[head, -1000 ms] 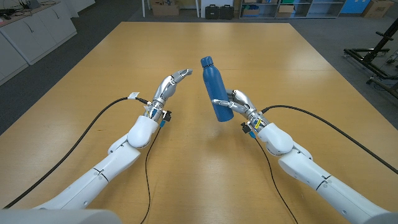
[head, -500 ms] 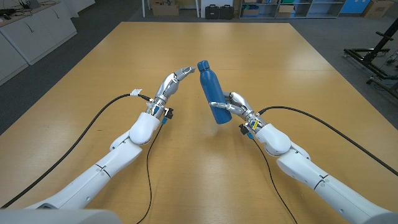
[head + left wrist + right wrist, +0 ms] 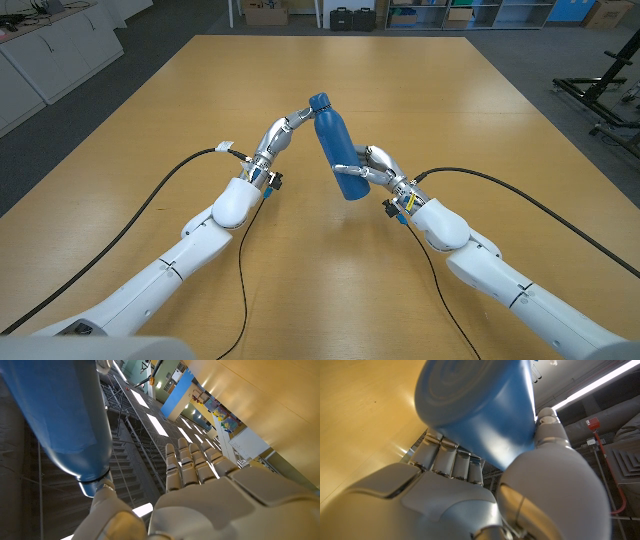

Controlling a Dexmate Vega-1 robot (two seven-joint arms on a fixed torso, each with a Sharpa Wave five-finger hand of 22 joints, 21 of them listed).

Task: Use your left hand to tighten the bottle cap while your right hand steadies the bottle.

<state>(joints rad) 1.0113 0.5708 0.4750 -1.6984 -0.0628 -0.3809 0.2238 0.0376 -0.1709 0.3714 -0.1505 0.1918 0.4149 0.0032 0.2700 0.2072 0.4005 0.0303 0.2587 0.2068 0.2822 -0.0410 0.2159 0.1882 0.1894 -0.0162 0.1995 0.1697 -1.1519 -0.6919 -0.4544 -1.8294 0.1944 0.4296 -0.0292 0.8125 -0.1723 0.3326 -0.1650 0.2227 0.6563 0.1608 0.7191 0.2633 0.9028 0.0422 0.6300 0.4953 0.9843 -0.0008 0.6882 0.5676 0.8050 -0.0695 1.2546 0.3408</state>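
While the right hand [image 3: 372,167] grips the lower body of the blue bottle [image 3: 334,150] and holds it tilted above the tabletop [image 3: 450,110], the left hand [image 3: 283,131] reaches up so that its fingertips meet the bottle cap [image 3: 319,101] at the raised end. From the left wrist view, the thumb [image 3: 106,505] touches the cap beside the outstretched fingers [image 3: 192,462], though I cannot tell whether they pinch it. Seen from the right wrist view, the bottle's round base sits wedged between the fingers [image 3: 445,457] and thumb [image 3: 552,472].
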